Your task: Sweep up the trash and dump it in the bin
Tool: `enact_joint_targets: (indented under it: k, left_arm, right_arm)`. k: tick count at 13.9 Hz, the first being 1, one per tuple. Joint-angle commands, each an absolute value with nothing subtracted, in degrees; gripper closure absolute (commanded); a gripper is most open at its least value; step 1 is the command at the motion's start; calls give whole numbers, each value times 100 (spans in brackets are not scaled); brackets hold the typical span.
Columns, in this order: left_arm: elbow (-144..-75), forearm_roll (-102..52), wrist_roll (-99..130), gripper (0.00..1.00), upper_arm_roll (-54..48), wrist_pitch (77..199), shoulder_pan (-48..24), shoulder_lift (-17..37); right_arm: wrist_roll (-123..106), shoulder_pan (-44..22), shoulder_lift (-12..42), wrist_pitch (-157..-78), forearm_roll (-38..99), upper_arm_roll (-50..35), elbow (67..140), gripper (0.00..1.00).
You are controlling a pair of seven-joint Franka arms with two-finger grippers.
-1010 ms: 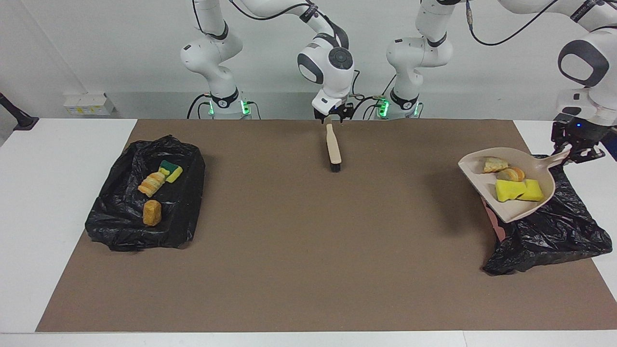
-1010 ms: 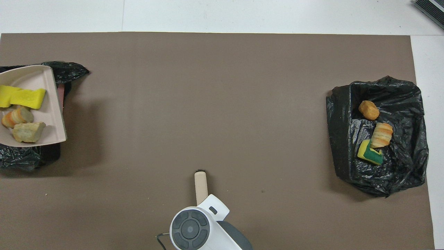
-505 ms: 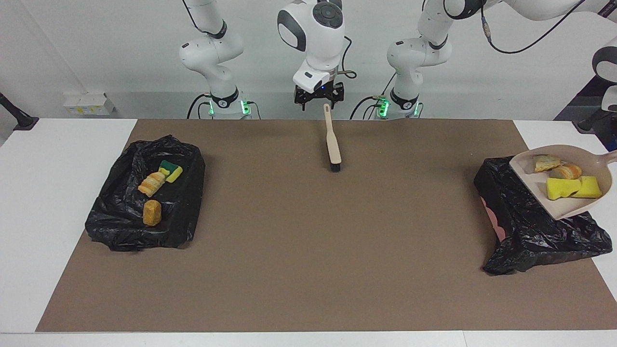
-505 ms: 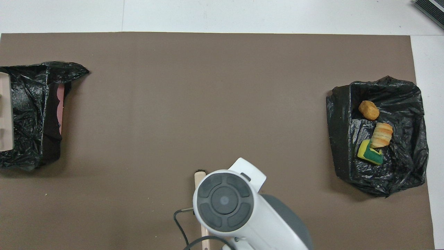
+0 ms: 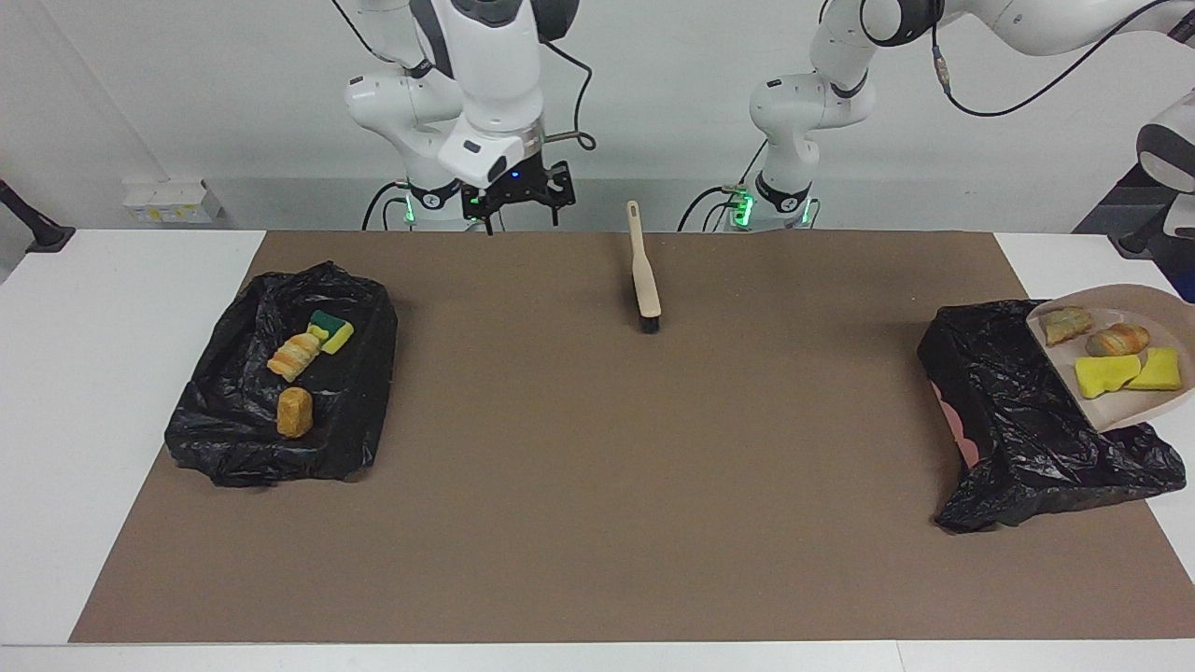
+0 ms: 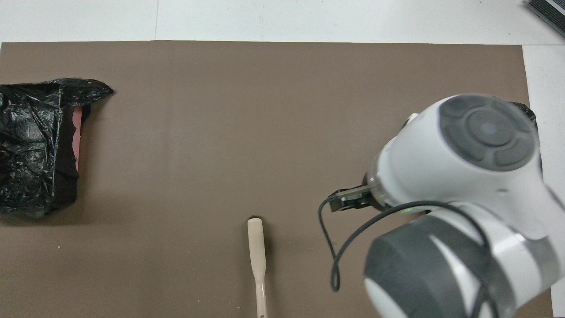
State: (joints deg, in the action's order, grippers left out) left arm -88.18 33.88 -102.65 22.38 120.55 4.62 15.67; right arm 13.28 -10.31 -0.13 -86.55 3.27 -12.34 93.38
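Note:
The beige dustpan [image 5: 1116,411] hangs in the air over the black-bagged bin [image 5: 1018,411] at the left arm's end of the table. It carries trash: two yellow sponge chunks [image 5: 1106,373] and two bread-like pieces [image 5: 1117,339]. Its handle and my left gripper are out of view. The beige brush [image 5: 644,275] lies alone on the brown mat, handle toward the robots; it also shows in the overhead view [image 6: 257,251]. My right gripper [image 5: 521,207] is open and empty, raised over the middle of the mat, off to the brush's side toward the right arm's end.
A second black bag [image 5: 233,411] at the right arm's end holds a yellow-green sponge [image 5: 331,329], a bread piece [image 5: 294,355] and an orange lump [image 5: 294,411]. The right arm hides it from overhead. The bin [image 6: 31,145] shows a pink edge.
My right gripper left the brush handle, rose and swung toward the right arm's end. The dustpan with its trash moved outward over the bin, toward the table's end.

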Motion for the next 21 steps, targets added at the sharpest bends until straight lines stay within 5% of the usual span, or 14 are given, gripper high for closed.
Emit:
enact_joint_targets:
  k: [1,7,15,21]
  left_arm:
    - [-8842,4267,-9915,100,2241,12059,308,1486]
    - [-8824,4841,-8792,100,2224,11076,-61,1398]
    - [-8859,5660,-8191,100,1891,9916,-334,880]
    - [-9009,3406,-7946,100,1643,9246,-325,686]
  right_arm:
    - [740,-459,105,-8263,72,-1336,8896,0]
    - [237,430,88,-8288,-360,-942,8868,0]
    - [571,440,-457,-8604,79,-264,9307,0]
    - [519,440,-325,-8149,97,-272,8930,0]
